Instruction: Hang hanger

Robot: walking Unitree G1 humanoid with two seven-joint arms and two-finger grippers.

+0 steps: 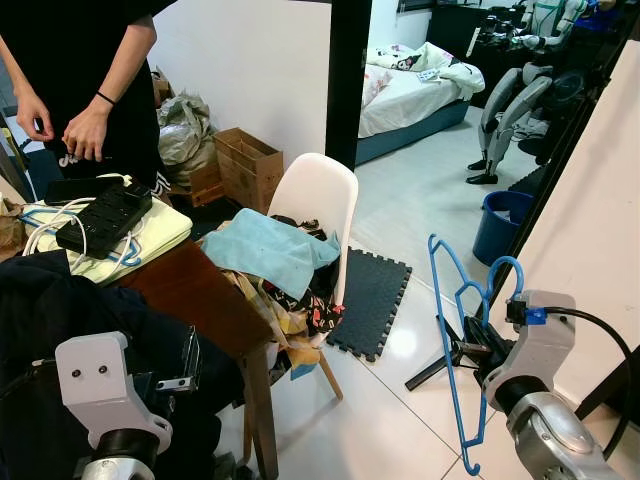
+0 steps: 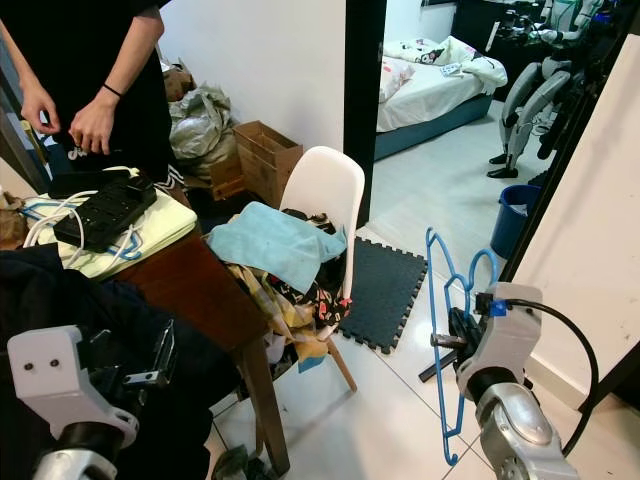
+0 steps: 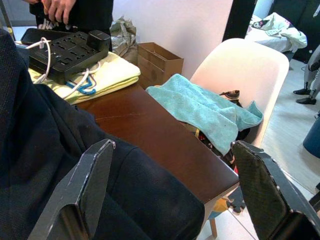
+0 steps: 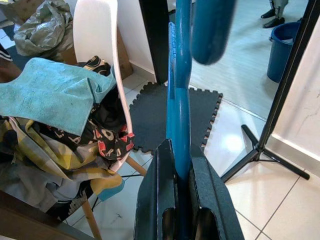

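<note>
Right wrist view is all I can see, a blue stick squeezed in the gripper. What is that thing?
Observer: It is a blue hanger, hook end up, clamped in the right gripper.
Operator: What is my other arm doing?
Observer: The left gripper is open above a dark garment lying on the brown table.
Operator: Is anybody near me?
Observer: Yes, a person's hands are at the far side of the table, by a black power strip.
Operator: What is behind the chair?
Observer: A doorway to a room with a bed.
</note>
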